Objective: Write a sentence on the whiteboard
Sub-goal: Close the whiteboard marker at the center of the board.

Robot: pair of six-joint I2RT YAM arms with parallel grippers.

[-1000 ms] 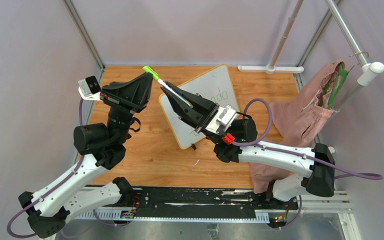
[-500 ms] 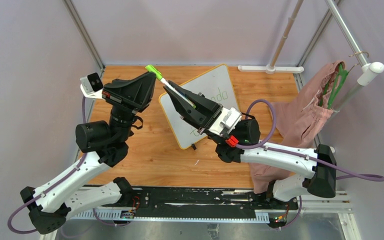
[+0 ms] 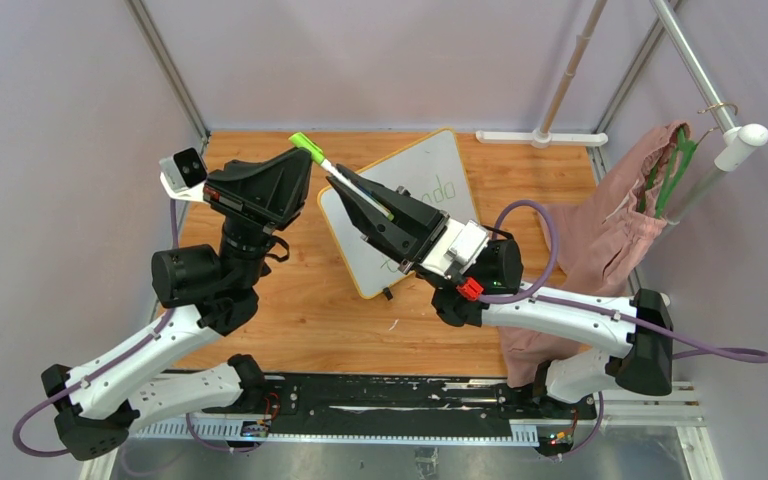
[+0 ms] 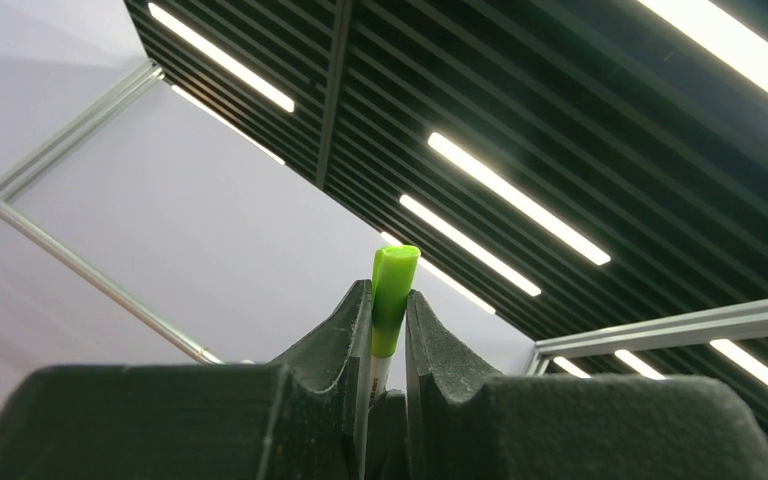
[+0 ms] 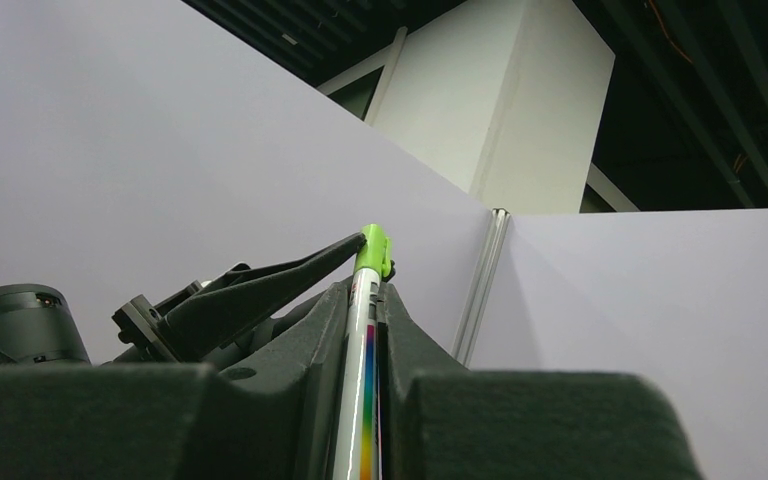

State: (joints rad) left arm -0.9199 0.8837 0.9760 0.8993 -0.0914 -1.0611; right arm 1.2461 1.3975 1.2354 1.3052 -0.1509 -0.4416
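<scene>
The whiteboard (image 3: 422,165) lies tilted on the wooden table, its near half hidden under my right arm. Of the sentence, only green letters near the right rim (image 3: 438,190) and a scrap by the near edge (image 3: 393,265) show. Above the board's left corner, a marker is held in the air between both grippers. My left gripper (image 3: 307,160) (image 4: 388,312) is shut on its green cap (image 3: 306,147) (image 4: 393,290). The white barrel (image 3: 338,176) (image 5: 358,340) is clamped in my shut right gripper (image 3: 345,192) (image 5: 365,300). The cap (image 5: 371,250) and the left fingers (image 5: 260,285) also show in the right wrist view.
A pink garment (image 3: 600,235) on a green hanger (image 3: 674,165) hangs from a white rack (image 3: 705,80) at the right. The rack's pole (image 3: 572,70) and foot (image 3: 540,138) stand behind the board. Grey walls enclose the wooden table (image 3: 300,310).
Both arms, with the marker between them, have shifted slightly to the right. Both grips are unchanged.
</scene>
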